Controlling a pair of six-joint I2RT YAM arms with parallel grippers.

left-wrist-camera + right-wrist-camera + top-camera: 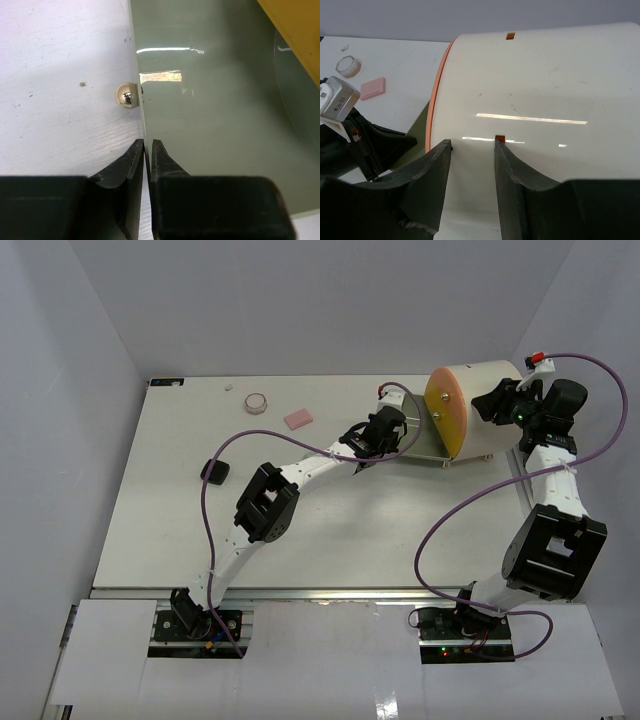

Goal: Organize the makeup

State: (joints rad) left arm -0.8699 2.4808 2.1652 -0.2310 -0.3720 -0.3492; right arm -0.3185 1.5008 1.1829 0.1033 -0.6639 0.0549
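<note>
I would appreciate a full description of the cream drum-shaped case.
The case lies on its side at the far right of the table: a smooth, glossy cream drum with a round orange front facing left. A flat pale green panel with a shiny round knob juts from its base. The left gripper has its jaws closed on that panel's thin edge; the right gripper has open jaws at the cream wall, contact unclear.

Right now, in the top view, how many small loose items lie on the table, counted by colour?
Pink: 1, the pad
Black: 1, the compact
Pale: 2, the round jar and a tiny white piece
Total: 4
</note>
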